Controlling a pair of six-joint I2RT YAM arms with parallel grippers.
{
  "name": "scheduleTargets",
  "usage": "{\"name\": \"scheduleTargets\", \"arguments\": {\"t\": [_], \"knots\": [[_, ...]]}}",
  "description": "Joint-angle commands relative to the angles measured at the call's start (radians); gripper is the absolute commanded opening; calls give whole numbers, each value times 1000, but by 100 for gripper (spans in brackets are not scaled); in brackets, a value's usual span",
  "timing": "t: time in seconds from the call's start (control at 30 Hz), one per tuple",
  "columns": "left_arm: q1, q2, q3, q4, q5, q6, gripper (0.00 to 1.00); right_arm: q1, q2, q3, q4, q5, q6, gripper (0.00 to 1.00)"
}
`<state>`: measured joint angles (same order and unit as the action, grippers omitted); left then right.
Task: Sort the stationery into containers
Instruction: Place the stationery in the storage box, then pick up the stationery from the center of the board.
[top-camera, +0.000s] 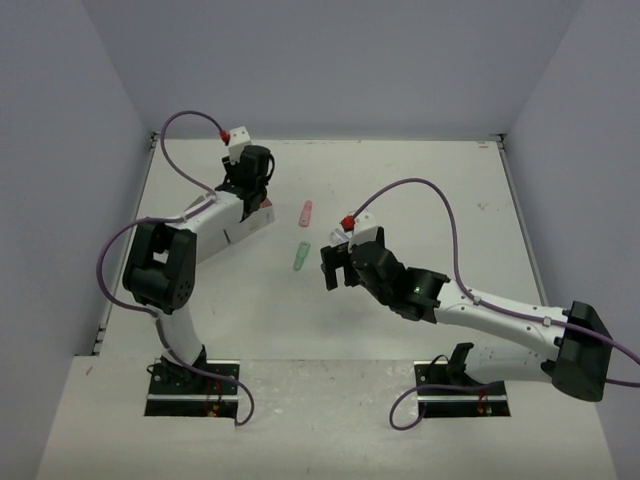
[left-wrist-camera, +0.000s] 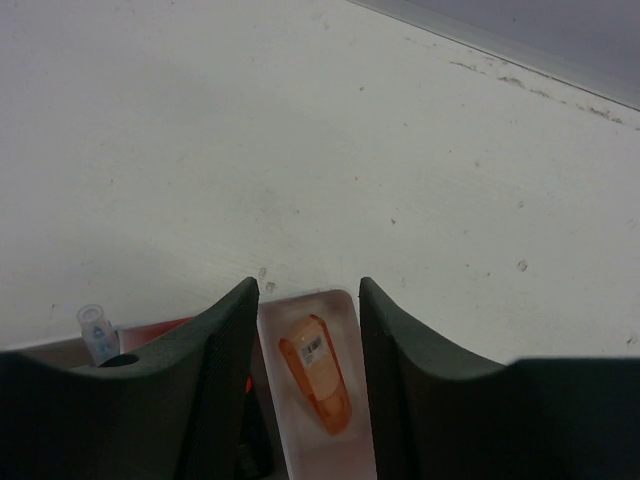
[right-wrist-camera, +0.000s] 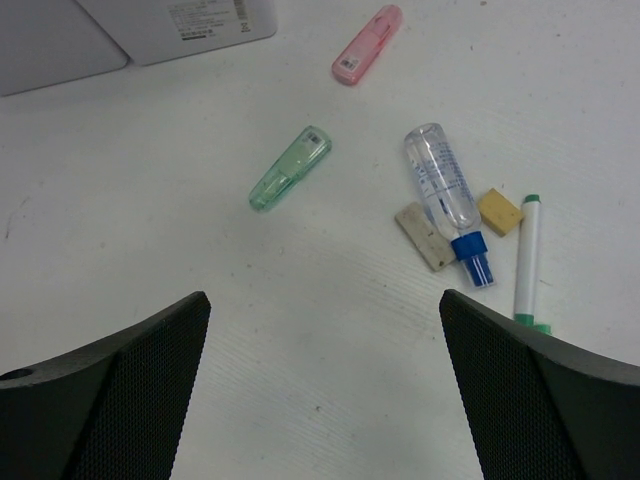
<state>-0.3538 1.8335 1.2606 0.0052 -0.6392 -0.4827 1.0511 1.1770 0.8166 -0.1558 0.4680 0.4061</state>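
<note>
No words can be read. The orange marker (left-wrist-camera: 318, 392) has a small white sticker with black bar lines. The white tray (right-wrist-camera: 150, 25) has tiny grey print, too small to read. The clear bottle (right-wrist-camera: 440, 180) has blue print, maybe letters. The pink marker (right-wrist-camera: 366, 44) has a small sticker too.

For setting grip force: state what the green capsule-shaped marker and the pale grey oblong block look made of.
Green capsule-shaped marker: glossy translucent plastic; the table shows through it. Pale grey oblong block: matte, speckled, probably a rubber eraser; uncertain.
</note>
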Motion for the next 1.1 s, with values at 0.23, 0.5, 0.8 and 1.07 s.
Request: {"name": "scheduleTargets", "arguments": {"t": [0.23, 0.5, 0.8, 1.07], "knots": [[-30, -463, -68, -141, 163, -123, 79, -67, 478, 393, -224, -78, 304, 99], [-74, -911, -240, -301, 362, -106, 99, -74, 826, 705, -397, -4, 472, 92], [-76, -1110, -299, -450, 388, -56, 100, -74, 978, 803, -434, 68, 551, 77], [-76, -1082, -388, -422, 435, -82, 100, -76, 934, 668, -347, 55, 562, 38]]}}
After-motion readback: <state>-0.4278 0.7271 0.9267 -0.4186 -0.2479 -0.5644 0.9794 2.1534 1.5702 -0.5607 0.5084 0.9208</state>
